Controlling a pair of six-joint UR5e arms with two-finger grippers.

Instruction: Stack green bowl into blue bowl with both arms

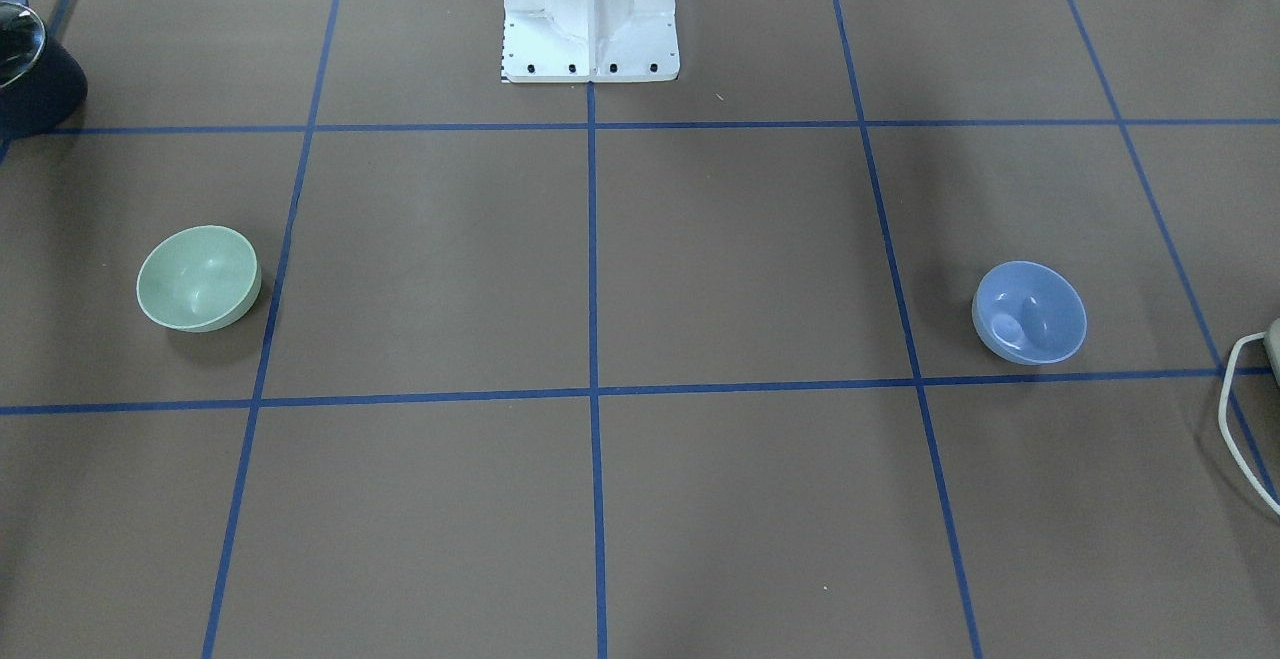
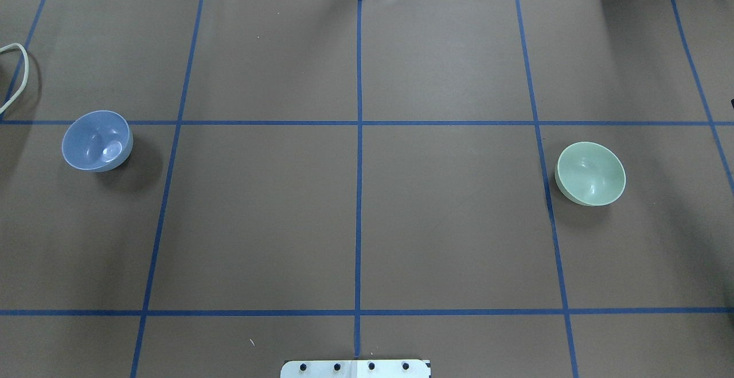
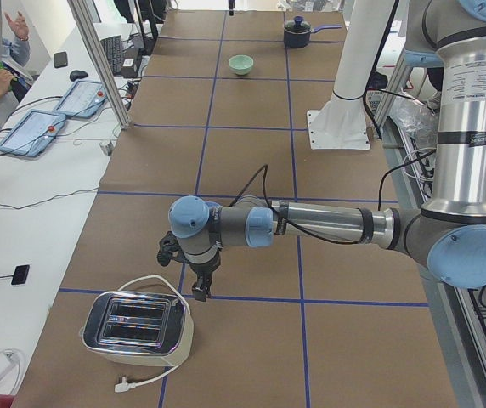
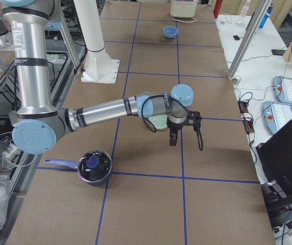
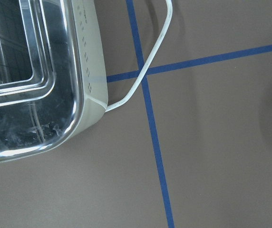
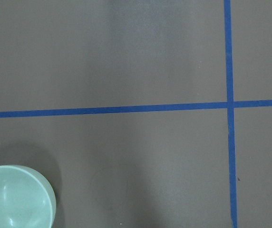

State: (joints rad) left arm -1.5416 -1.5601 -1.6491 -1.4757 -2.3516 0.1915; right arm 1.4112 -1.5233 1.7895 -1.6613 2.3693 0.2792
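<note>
The green bowl (image 2: pixel 590 173) stands upright on the table's right side; it also shows in the front view (image 1: pixel 198 279) and at the right wrist view's lower left corner (image 6: pixel 17 197). The blue bowl (image 2: pixel 96 140) stands upright on the left side, far from it. My left gripper (image 3: pixel 199 287) hangs over the table beside a toaster; the arm hides the blue bowl there. My right gripper (image 4: pixel 173 139) hangs just beside the green bowl (image 4: pixel 159 121). Both grippers show only in the side views, and both are open.
A silver toaster (image 5: pixel 26 76) with a white cable (image 5: pixel 145 71) sits at the table's left end. A dark pot with a glass lid (image 4: pixel 94 166) sits at the right end. The white robot base (image 1: pixel 590 19) stands at the middle of my edge.
</note>
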